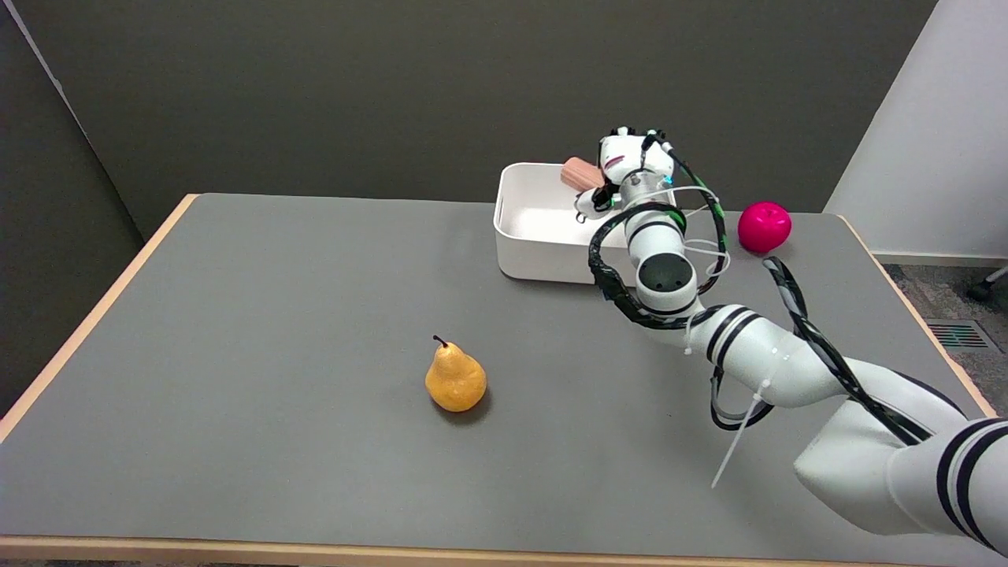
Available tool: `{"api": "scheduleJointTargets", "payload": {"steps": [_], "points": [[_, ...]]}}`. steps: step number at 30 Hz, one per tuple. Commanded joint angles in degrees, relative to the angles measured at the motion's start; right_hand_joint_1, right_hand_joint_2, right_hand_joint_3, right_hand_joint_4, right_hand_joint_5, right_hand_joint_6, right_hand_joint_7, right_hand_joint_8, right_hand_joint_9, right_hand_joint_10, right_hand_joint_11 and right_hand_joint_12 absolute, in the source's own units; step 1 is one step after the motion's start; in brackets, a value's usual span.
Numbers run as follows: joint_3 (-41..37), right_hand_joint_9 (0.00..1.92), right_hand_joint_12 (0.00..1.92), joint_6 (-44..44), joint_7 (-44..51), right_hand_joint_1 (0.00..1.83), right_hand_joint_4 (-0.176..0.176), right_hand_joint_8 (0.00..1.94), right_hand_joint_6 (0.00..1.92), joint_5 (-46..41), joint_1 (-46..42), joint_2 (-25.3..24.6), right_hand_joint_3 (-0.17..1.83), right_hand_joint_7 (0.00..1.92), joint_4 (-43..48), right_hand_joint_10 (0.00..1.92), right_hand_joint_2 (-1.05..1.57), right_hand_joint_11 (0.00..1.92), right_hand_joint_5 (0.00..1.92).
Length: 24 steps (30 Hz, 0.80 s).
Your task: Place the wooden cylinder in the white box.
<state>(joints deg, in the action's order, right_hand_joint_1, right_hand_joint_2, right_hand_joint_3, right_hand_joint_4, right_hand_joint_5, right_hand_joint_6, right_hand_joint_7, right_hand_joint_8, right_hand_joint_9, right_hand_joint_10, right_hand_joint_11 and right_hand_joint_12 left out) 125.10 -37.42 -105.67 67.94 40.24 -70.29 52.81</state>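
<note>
Gripping the wooden cylinder (581, 173), the right hand (626, 169) hangs over the white box (535, 236) at the far side of the table (276, 354). That cylinder is a short, pale reddish-brown piece with a smooth rounded side, tilted, sticking out to the left of the fingers, up in the air above the box's open interior and not touching its floor. And the box itself: a smooth rectangular tub with rounded corners, glossy white walls, a shallow bare bottom showing on its left half. The right arm (787, 362), hard white shells with black bands and black cable looped around it, reaches in from the lower right. Over on the matte grey tabletop, edged in light wood, a bumpy yellow-orange pear (455, 379) with a dark stem stands near the middle, well apart from the box. A shiny magenta apple (764, 226) sits to the box's right, beyond the arm.
</note>
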Motion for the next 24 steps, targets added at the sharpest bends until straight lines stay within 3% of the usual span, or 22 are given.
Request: {"api": "scheduleJointTargets", "payload": {"steps": [1,7,11,13,16,18,20,22,24], "points": [[0.93,0.76,1.92,5.54,-6.55,0.91,0.099,1.94,1.64,0.36,2.69,-2.04,0.77,0.17,-7.69,1.92,0.93,0.38,0.72],[0.87,0.74,1.92,5.54,-6.55,0.91,0.099,1.94,1.64,0.95,2.07,-1.82,0.76,0.17,-6.74,1.92,0.93,0.39,0.72],[0.54,0.66,1.92,5.54,-6.55,0.92,0.097,1.94,1.63,1.24,0.79,-1.34,0.75,0.13,-4.84,1.92,0.93,0.27,0.71],[-0.06,0.63,1.92,5.54,-6.55,0.92,0.057,1.94,1.59,1.24,0.08,-1.05,0.56,0.18,-3.45,1.92,1.03,0.05,0.68],[-0.66,0.6,1.92,5.54,-6.55,0.9,-0.002,1.88,1.53,1.24,-1.14,-0.12,0.35,0.34,-1.21,1.88,1.15,0.0,0.61],[-0.83,0.6,1.92,5.54,-6.46,0.71,-0.006,1.45,1.16,1.07,-1.79,0.45,0.83,0.43,0.02,1.57,0.89,0.0,0.49],[-1.45,0.56,1.92,5.54,-6.31,0.61,0.005,0.93,1.01,0.84,-2.57,0.91,0.89,0.51,1.31,1.19,0.85,0.06,0.43],[-1.92,0.47,1.86,5.54,-6.08,0.52,0.016,0.63,0.84,0.84,-3.35,1.14,0.9,0.46,2.41,1.02,0.82,0.18,0.37],[-2.57,0.37,1.66,5.54,-6.07,0.44,0.026,0.48,0.66,0.76,-3.99,1.3,0.89,0.4,3.69,0.88,0.8,0.3,0.33]]}}
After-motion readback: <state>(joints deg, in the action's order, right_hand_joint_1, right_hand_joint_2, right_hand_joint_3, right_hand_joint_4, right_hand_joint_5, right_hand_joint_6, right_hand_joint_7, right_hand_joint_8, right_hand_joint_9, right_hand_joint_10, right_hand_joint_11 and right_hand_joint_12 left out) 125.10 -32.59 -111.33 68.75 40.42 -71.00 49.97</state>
